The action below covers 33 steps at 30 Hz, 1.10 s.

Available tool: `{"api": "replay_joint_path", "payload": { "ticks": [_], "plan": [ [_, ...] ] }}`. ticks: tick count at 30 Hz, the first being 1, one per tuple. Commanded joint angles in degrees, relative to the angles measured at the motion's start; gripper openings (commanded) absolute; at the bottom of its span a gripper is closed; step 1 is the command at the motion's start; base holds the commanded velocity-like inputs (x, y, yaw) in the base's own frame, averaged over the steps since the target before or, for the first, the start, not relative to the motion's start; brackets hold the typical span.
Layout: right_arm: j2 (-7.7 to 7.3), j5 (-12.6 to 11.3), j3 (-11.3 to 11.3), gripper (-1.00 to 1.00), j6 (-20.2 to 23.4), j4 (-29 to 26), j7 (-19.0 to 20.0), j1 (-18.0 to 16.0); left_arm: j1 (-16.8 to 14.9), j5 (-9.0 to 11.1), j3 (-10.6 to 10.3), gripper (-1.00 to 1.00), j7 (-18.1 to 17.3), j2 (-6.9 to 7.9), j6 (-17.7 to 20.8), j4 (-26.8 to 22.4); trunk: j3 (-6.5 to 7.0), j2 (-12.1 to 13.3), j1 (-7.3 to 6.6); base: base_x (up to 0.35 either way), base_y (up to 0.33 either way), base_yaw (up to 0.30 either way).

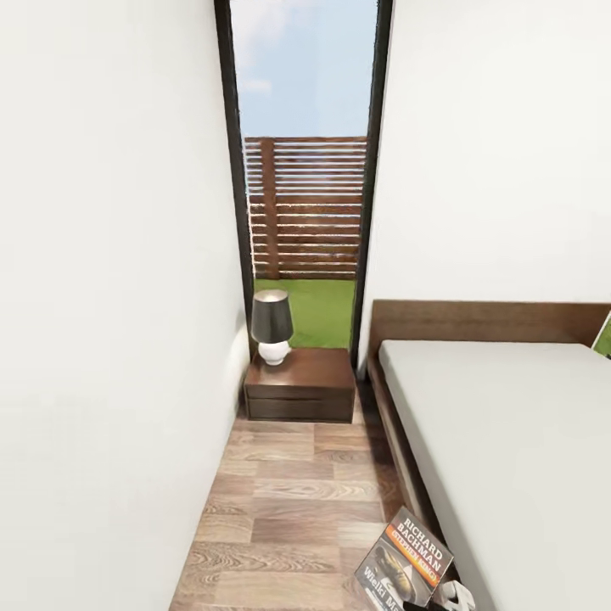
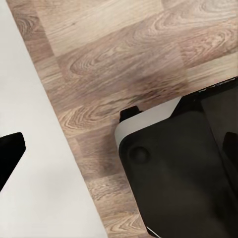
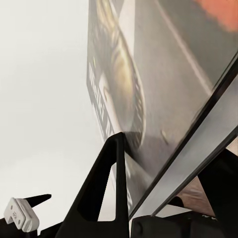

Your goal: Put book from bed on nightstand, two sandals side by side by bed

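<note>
The thin dark grey paperback book with the orange band [image 1: 406, 564] sat clamped upright in your right gripper [image 3: 130, 148], low beside the bed. The dark-brown wooden nightstand [image 1: 300, 386] lay straight ahead; left gripper's state couldn't be told.

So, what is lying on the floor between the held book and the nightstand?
Nothing. In the head view, only bare wood-plank floor separates the book from the nightstand.
</note>
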Motion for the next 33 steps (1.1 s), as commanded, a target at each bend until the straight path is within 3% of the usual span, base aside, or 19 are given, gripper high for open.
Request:
{"api": "replay_joint_path", "payload": {
  "ticks": [1,33],
  "plan": [
    [-0.04,-0.7,0.2,-1.0,0.5,0.0,0.0,0.0,0.0,0.5,-0.5,1.0,0.3,0.02,0.3,-0.1,-0.09,-0.1,0.06,0.339,0.001,-0.025],
    [0.0,-0.8,0.3,-1.0,-2.1,0.1,-0.5,0.0,0.0,0.6,-0.5,1.0,0.3,-0.05,0.3,-0.1,-0.09,-0.1,0.06,0.34,0.0,-0.003]
  ]
}}
